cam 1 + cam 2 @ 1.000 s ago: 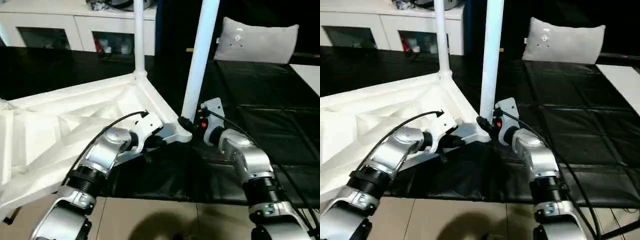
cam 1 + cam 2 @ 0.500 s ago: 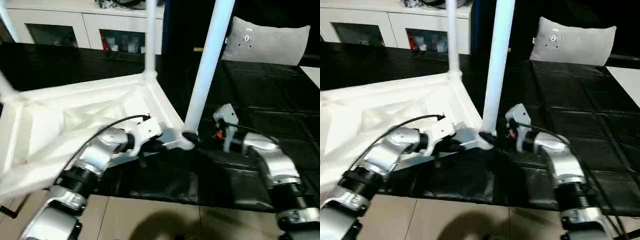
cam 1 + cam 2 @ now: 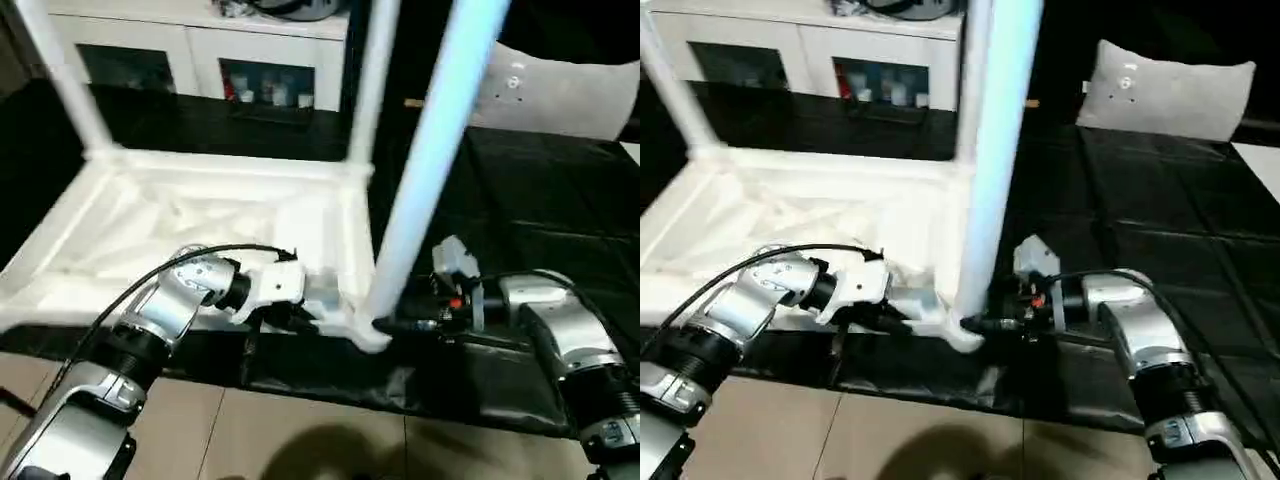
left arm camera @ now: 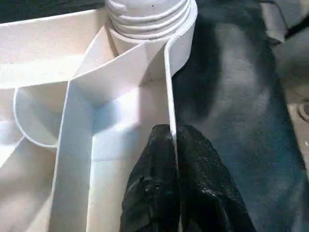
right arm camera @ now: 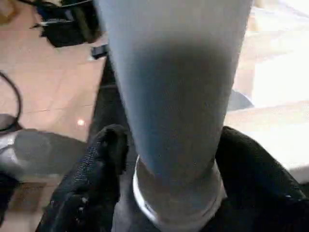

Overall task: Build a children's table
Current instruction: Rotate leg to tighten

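Robot seats a leg in the upturned children's table

The left gripper [image 4: 175, 159] pinches the tabletop [image 3: 200, 215] rim, steadying it on the black mat [image 3: 560, 220]; the right gripper's [image 5: 169, 164] jaws straddle the near corner leg [image 3: 425, 180].

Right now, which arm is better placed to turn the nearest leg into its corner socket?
The right: the right gripper has its fingers either side of the nearest leg, at its base. The left gripper pinches the tabletop rim.
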Robot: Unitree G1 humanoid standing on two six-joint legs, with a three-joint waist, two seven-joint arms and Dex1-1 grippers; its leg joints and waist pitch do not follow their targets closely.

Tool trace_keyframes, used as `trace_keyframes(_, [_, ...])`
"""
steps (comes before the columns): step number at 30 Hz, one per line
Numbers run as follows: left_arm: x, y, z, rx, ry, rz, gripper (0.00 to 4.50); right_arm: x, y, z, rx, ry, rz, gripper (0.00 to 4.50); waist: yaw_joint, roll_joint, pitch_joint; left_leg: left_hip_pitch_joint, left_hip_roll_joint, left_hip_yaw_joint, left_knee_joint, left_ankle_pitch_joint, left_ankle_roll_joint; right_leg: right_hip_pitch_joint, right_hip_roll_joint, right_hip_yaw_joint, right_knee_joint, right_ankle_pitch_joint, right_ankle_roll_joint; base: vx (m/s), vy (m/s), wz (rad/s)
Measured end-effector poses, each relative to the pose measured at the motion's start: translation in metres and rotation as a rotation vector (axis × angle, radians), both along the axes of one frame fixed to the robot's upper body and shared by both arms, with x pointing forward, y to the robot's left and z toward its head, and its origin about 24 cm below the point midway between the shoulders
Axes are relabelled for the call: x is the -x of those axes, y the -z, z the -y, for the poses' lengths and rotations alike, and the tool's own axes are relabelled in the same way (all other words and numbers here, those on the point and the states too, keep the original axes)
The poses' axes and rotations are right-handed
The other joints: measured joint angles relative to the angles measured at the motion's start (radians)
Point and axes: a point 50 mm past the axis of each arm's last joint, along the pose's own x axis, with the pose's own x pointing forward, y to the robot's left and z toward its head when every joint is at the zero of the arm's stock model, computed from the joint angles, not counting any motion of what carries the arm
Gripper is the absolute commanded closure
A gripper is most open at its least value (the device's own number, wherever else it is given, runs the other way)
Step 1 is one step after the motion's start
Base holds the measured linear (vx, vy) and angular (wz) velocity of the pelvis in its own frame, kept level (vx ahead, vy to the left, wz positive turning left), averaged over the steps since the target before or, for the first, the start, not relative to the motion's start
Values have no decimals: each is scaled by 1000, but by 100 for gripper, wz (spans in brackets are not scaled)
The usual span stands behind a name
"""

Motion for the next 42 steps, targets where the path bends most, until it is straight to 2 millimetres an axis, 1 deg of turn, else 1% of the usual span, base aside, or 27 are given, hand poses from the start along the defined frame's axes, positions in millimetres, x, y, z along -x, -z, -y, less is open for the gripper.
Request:
trace_keyframes(1, [0, 0, 0, -2, 11, -1, 450, 0, 0, 0, 1, -7, -5, 180, 2, 0, 0, 0, 0, 0, 0, 0, 0, 0, 0, 0, 0, 0, 0, 0, 0, 0])
trace_keyframes(3, [1, 0, 0, -4, 27, -2, 450, 1, 1, -1, 1, -18, -17, 184, 6, 0, 0, 0, 0, 0, 0, 0, 0, 0, 0, 0, 0, 0, 0, 0, 0, 0])
trace_keyframes(6, [2, 0, 0, -3, 41, -1, 450, 2, 2, -1, -2, -31, -38, 227, 11, 0, 0, 0, 0, 0, 0, 0, 0, 0, 0, 0, 0, 0, 0, 0, 0, 0])
trace_keyframes(8, [2, 0, 0, -1, 49, -10, 450, 3, 1, -1, -3, -37, -38, 231, 12, 0, 0, 1, 0, 0, 0, 0, 0, 0, 0, 0, 0, 0, 0, 0, 0, 0])
trace_keyframes(10, [3, 0, -1, 5, 52, -18, 450, 3, 0, -1, -2, -43, -46, 245, 13, 0, 0, 0, 0, 0, 0, 0, 0, 0, 0, 0, 0, 0, 0, 0, 0, 0])
trace_keyframes(14, [2, -1, -2, 27, 31, -41, 450, 5, 0, -2, -18, -29, -68, 251, 14, 0, 0, 0, 1, 0, 0, 0, 0, 0, 0, 0, 1, 0, 0, 0, 0, 0])
trace_keyframes(16, [2, 0, -1, 38, -3, -66, 450, 7, 1, -6, -35, 3, -70, 252, 12, 0, 0, 0, 1, 1, 0, 0, 0, 0, 0, 0, 1, 0, 0, 0, 0, 0])
trace_keyframes(17, [0, 1, -2, 42, -45, -74, 450, 7, 3, -8, -38, 48, -63, 252, 11, 0, 0, 1, 1, 1, 0, 0, -1, 0, 1, 0, 1, 0, 0, 0, 0, 0])
trace_keyframes(19, [-5, 1, -6, 43, -157, -75, 450, 0, 6, -17, -45, 170, -36, 252, -2, 0, 0, 2, 0, 1, 0, 2, -4, 0, 1, 0, 2, -2, 4, 0, 0, 0])
trace_keyframes(20, [-7, 1, -7, 46, -194, -72, 450, -3, 7, -19, -49, 217, -28, 253, -12, 0, 0, 3, -1, 1, 1, 2, -4, 0, 1, 0, 2, -2, 4, 0, 0, 0])
trace_keyframes(22, [-10, 3, -4, 56, -286, -67, 450, -11, 9, -25, -51, 352, -20, 254, -32, 0, 0, 4, -2, 1, 1, 3, -4, 1, 1, 0, 1, -2, 5, 0, 0, 0])
trace_keyframes(24, [-15, 6, 4, 74, -404, -48, 450, -25, 8, -35, -44, 520, -7, 256, -55, 0, 0, 4, -3, 1, 2, 3, -6, -1, 1, 0, 0, -2, 5, 0, 0, 0])
trace_keyframes(27, [-20, 8, 19, 111, -515, -35, 450, -37, 7, -43, -32, 704, -1, 256, -71, -1, 0, 4, -4, 0, 2, 3, -6, -1, 1, 0, -1, -2, 5, 0, 0, 0])
trace_keyframes(28, [-21, 8, 24, 115, -534, -32, 450, -40, 7, -44, -26, 739, 7, 256, -71, -1, 0, 3, -4, 0, 2, 3, -6, -1, 1, 0, -1, -2, 5, 0, 0, 0])
trace_keyframes(29, [-22, 8, 27, 117, -553, -28, 450, -42, 6, -45, -19, 766, 16, 222, -71, 0, 0, 3, -4, 0, 2, 3, -5, -1, 1, 0, -1, -2, 5, 0, 0, 0])
trace_keyframes(30, [-22, 8, 31, 118, -565, -21, 450, -43, 6, -45, -14, 782, 28, 222, -68, 0, 0, 2, -4, 0, 1, 3, -5, -1, 1, 0, -1, -2, 5, 0, 0, 0])
trace_keyframes(31, [-23, 7, 32, 118, -570, -16, 450, -43, 6, -44, -15, 788, 33, 187, -66, 0, 0, 2, -4, 0, 0, 3, -5, -1, 1, 0, -1, -2, 5, 0, 0, 0])
trace_keyframes(33, [-23, 6, 33, 118, -572, -7, 450, -43, 6, -45, -24, 787, 37, 185, -63, 0, 0, 1, -4, 0, -2, 3, -5, -2, 1, 0, 0, -2, 5, 0, 0, 0])
trace_keyframes(34, [-23, 6, 34, 117, -574, -4, 450, -43, 6, -46, -30, 790, 35, 175, -62, 0, 0, 0, -4, 0, -2, 3, -5, -2, 1, 0, 0, -2, 5, 0, 0, 0])
trace_keyframes(36, [-23, 5, 34, 118, -570, 0, 450, -43, 5, -44, -31, 781, 40, 141, -59, 0, 0, -1, -4, 0, -2, 3, -4, -3, 1, 0, 0, -1, 4, 0, 0, 0])
trace_keyframes(37, [-23, 5, 34, 119, -570, 2, 450, -43, 5, -43, -33, 772, 40, 141, -58, 0, 0, -1, -4, 0, -3, 3, -4, -3, 1, 0, 0, 0, 2, 0, 0, 0])
trace_keyframes(38, [-23, 4, 34, 119, -567, 8, 450, -42, 5, -41, -35, 759, 41, 137, -56, 0, 0, -1, -4, 0, -3, 2, -4, -4, 1, 0, 0, 2, -1, 0, 0, 0])
trace_keyframes(42, [-21, 3, 27, 109, -512, 20, 450, -37, -1, -26, -49, 670, 76, 98, -43, 0, 0, -1, -3, 0, -3, 3, -4, -5, 1, 0, 0, 2, -1, 0, 0, 0])
